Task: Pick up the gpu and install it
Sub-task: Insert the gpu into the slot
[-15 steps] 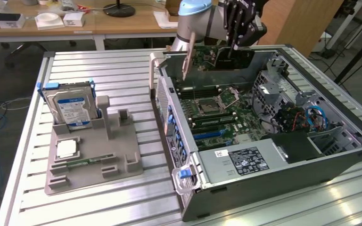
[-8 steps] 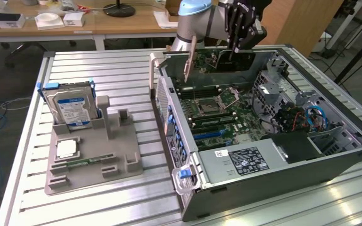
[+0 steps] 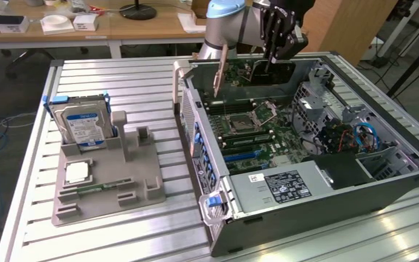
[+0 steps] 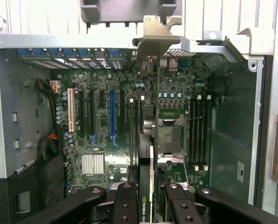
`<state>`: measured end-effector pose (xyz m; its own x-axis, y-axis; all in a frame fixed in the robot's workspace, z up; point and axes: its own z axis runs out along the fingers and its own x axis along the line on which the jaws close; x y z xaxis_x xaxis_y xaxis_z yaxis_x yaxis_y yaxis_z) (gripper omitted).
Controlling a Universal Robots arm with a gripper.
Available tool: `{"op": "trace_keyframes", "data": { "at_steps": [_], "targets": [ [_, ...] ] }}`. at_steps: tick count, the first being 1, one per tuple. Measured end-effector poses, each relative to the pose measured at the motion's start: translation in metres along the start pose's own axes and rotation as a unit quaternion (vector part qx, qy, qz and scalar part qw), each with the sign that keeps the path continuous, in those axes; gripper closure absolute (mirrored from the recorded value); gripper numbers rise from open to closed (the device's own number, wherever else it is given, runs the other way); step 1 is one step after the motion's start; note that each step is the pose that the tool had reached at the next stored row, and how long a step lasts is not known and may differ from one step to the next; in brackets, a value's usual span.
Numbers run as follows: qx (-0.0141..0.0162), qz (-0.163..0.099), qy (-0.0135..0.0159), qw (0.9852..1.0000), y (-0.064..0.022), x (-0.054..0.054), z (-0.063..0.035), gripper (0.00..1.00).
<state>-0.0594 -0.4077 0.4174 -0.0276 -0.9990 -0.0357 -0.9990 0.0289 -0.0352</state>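
Note:
My gripper (image 3: pixel 275 57) hangs over the far end of the open computer case (image 3: pixel 217 218) and is shut on the gpu (image 3: pixel 271 73), whose black face shows below the fingers. In the wrist view the gpu (image 4: pixel 147 182) stands on edge between the black fingers (image 4: pixel 124 205), above the motherboard (image 4: pixel 92 140). It sits between the blue slot (image 4: pixel 112 112) and the CPU socket (image 4: pixel 169 137). Its silver end bracket (image 4: pixel 158 37) reaches the case's rear wall. Whether the card's lower edge sits in a slot is hidden.
On the exterior view's left, a grey holder (image 3: pixel 107 185) on the slatted table (image 3: pixel 122 240) carries a blue-labelled hard drive (image 3: pixel 84 123) and a square silver CPU chip (image 3: pixel 77 173). A power supply (image 3: pixel 282 185) and cables (image 3: pixel 359 136) fill the case's near end.

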Motion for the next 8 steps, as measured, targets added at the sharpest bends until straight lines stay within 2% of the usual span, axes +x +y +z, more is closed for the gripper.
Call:
{"op": "trace_keyframes", "data": {
  "at_steps": [8],
  "targets": [
    [0.0000,0.000,-0.0001,1.0000,0.0001,0.0001,0.0036,0.74]
  ]
}}
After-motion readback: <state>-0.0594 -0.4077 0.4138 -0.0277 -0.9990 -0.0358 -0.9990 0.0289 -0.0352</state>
